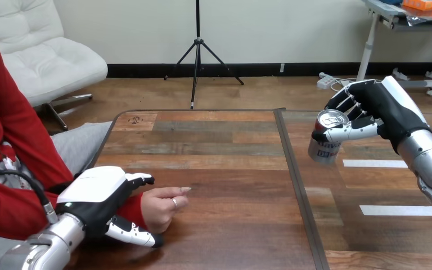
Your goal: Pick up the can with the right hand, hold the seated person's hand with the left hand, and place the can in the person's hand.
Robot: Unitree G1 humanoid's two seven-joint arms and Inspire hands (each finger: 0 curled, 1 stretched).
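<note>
Can (322, 151) aloft, clasped in right hand (391, 115)

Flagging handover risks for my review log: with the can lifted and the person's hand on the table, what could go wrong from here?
The right robot hand grips the can near its top, its lower part hanging free; it might slip on the way across the table.
The person's hand, with the left robot hand open around the wrist, lies curled, no open palm showing, so the can may have nowhere to rest.
</note>
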